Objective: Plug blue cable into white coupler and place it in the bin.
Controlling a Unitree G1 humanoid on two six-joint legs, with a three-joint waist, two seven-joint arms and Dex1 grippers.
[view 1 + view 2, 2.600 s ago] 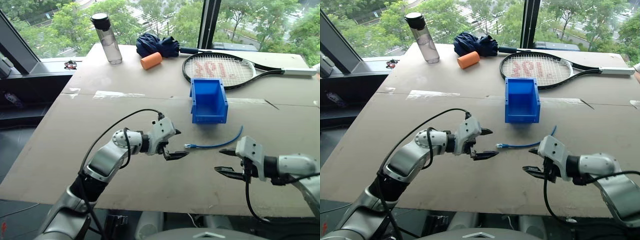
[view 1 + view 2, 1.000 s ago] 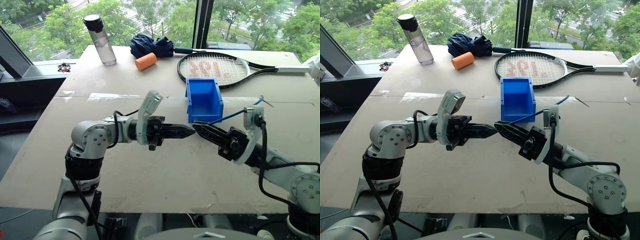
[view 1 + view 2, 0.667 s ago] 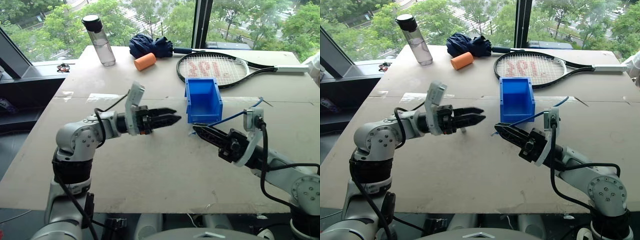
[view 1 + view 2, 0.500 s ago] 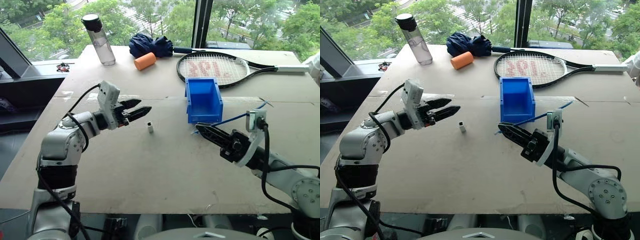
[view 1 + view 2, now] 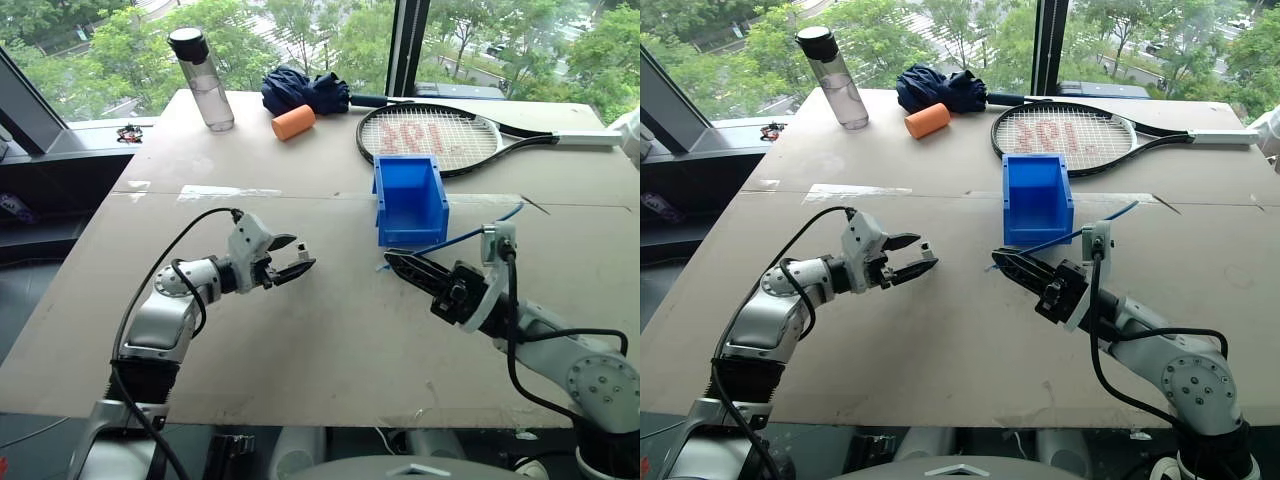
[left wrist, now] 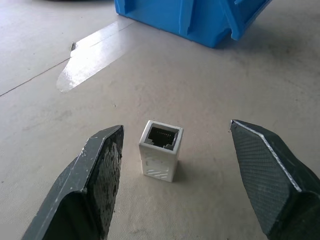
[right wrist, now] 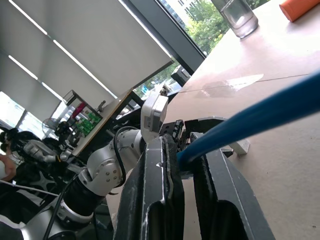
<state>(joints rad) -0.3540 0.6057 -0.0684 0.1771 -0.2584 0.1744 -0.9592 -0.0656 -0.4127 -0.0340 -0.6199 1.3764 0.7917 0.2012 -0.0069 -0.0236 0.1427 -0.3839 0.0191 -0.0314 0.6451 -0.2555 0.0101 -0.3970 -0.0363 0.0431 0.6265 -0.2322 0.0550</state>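
The white coupler (image 6: 161,149) stands on end on the table, its dark socket facing up. My left gripper (image 5: 300,254) is open, with one finger on each side of the coupler and neither touching it. To the right, my right gripper (image 5: 392,259) is shut on the blue cable (image 5: 465,232) near its plug end. The rest of the cable trails back past the wrist. The plug itself pokes out just past the fingertips. The blue bin (image 5: 411,200) sits open-topped just beyond both grippers, and nothing shows inside it.
A tennis racket (image 5: 440,138) lies behind the bin. Along the far edge of the table (image 5: 330,340) are a dark blue cloth bundle (image 5: 312,88), an orange roll (image 5: 294,122) and a clear bottle (image 5: 203,78). A strip of tape (image 5: 215,191) crosses the table's seam.
My left gripper is starting to close around the coupler, which stands on the table. It drew back to the left, then came in low around the coupler. The right gripper rose and moved across.
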